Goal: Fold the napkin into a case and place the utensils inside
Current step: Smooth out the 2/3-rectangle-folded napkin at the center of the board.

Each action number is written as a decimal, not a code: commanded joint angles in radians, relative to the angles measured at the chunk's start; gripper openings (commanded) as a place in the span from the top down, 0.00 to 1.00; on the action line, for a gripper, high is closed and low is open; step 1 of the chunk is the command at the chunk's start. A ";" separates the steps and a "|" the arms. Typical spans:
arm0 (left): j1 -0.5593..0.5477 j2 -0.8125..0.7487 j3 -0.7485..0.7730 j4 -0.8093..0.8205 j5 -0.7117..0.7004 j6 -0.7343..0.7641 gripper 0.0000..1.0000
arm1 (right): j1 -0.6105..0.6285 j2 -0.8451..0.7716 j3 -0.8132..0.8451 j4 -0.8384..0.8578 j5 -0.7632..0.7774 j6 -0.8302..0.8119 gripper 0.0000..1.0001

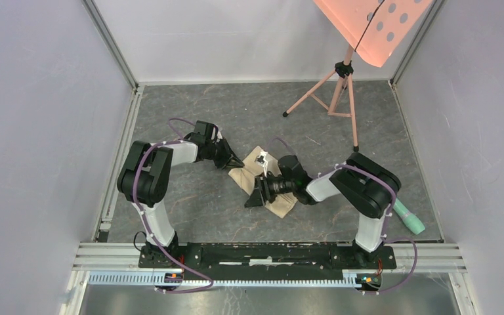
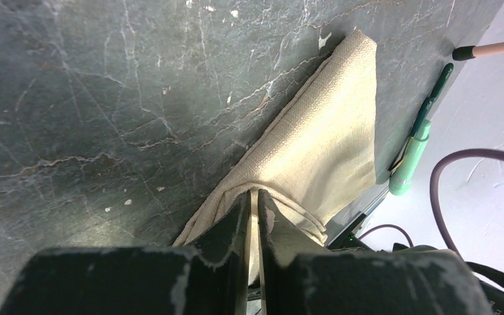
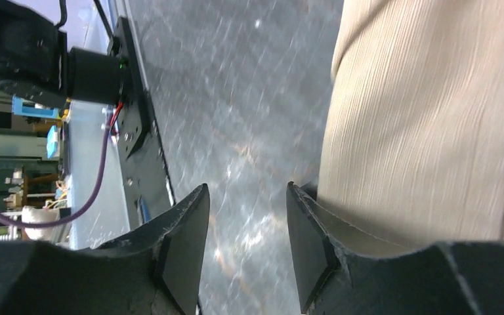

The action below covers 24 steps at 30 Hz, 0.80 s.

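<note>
Napkin clamped by left end effector, wrist-view only.

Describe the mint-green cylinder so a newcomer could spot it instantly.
Start at the grey marbled table and go to its right edge, beside the right arm. The mint-green cylinder lies there, partly behind that arm's elbow. It is the only light green thing; the folded napkin mid-table is beige cloth.
</note>
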State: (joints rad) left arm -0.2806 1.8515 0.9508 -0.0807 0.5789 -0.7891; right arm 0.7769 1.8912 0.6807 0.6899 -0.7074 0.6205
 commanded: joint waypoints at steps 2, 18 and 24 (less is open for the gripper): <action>0.008 0.023 0.017 -0.012 -0.010 0.056 0.85 | -0.003 -0.138 -0.126 0.065 -0.034 0.036 0.46; 0.000 -0.169 0.055 -0.064 0.095 0.072 0.45 | -0.065 -0.431 -0.269 -0.179 0.002 -0.101 0.42; 0.001 -0.248 0.010 -0.091 0.065 0.062 0.43 | -0.119 -0.440 -0.221 -0.301 0.044 -0.179 0.45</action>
State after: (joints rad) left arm -0.2817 1.6615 0.9695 -0.1474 0.6380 -0.7567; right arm 0.6861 1.4670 0.4168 0.4828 -0.7002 0.5205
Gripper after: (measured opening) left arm 0.580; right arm 0.570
